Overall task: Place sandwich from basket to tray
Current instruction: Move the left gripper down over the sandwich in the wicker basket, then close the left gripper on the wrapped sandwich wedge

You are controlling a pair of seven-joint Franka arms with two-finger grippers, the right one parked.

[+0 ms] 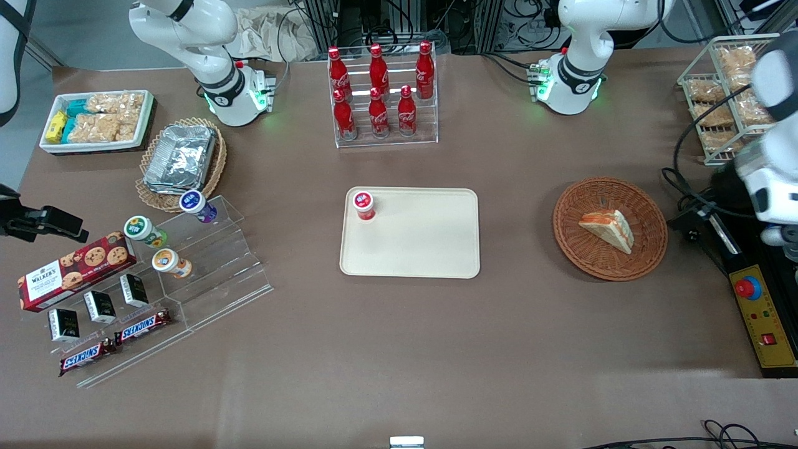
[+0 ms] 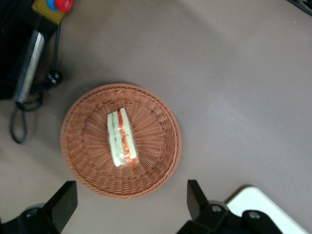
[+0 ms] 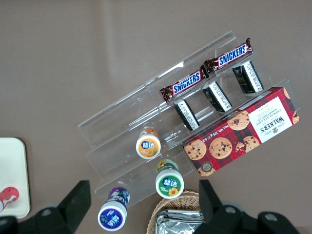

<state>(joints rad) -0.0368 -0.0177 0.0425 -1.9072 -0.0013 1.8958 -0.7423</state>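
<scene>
Basket (image 1: 648,249): reddish-brown woven wicker. Sandwich (image 1: 608,228): pale bread with orange-red and green filling stripes. Tray (image 1: 424,243): plain cream-beige. Cup (image 1: 364,204) on tray: red and white. Surface (image 1: 399,349): uniform brown. Gripper (image 2: 131,207): black fingers, set wide apart above the basket.

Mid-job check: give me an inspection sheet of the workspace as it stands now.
Surface: brown table, no spills seen.
Job's things: sandwich lies in the basket; tray holds only a red-capped bottle.
Clutter: cola bottle rack, acrylic snack stand, cookie box, foil containers, snack bin, wire rack.
Grippers: gripper open, hovering above the basket, holding nothing.
Cables: black cable beside the basket, toward the working arm's end.
Surroundings: emergency stop box at the table edge.
</scene>
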